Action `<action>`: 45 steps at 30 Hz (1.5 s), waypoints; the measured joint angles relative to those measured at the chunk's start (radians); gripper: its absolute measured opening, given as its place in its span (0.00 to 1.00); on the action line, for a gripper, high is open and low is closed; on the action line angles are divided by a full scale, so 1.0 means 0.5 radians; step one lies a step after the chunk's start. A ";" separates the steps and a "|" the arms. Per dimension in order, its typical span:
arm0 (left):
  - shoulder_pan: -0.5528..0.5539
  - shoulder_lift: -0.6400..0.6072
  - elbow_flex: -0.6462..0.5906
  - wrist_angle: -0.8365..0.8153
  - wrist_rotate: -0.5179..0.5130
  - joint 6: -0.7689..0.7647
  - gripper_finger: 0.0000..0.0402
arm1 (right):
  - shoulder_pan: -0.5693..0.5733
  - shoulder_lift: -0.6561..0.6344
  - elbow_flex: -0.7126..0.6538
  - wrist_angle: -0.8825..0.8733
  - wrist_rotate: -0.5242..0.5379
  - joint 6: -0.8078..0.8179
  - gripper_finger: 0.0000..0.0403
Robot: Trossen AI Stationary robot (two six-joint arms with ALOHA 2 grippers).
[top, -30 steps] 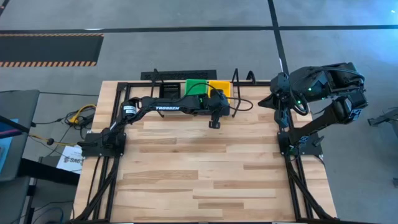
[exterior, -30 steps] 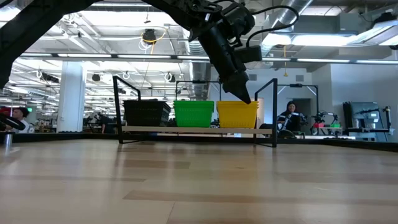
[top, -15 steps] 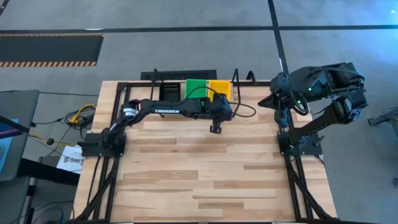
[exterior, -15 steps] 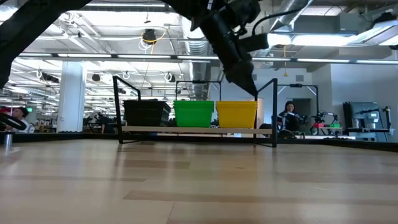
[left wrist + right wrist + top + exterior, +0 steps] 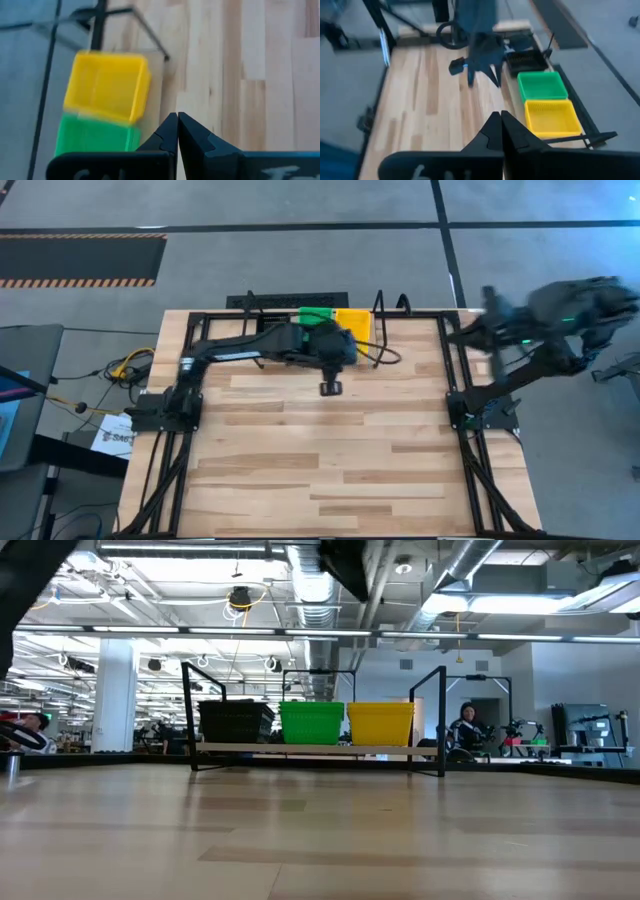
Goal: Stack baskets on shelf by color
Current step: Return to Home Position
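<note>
Pale wooden tabletop (image 5: 320,465); wire-framed shelf (image 5: 300,749) with black, green, yellow mesh baskets (image 5: 311,722); left claw (image 5: 177,118), right claw (image 5: 500,116) both pressed together.

Across the middle of the low view, the light wooden shelf (image 5: 300,749) with black wire uprights carries three upright mesh groups close together in a row: black baskets (image 5: 236,721) left, green baskets (image 5: 311,723) centre, yellow baskets (image 5: 381,724) right.

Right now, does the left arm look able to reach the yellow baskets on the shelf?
Probably yes. The left gripper, shut, hangs above the table close to the yellow baskets, with nothing between them.
</note>
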 joint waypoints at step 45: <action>-1.717 -4.051 -4.009 1.402 -1.368 -1.858 0.00 | 0.499 -1.610 -3.875 3.595 0.462 0.437 0.00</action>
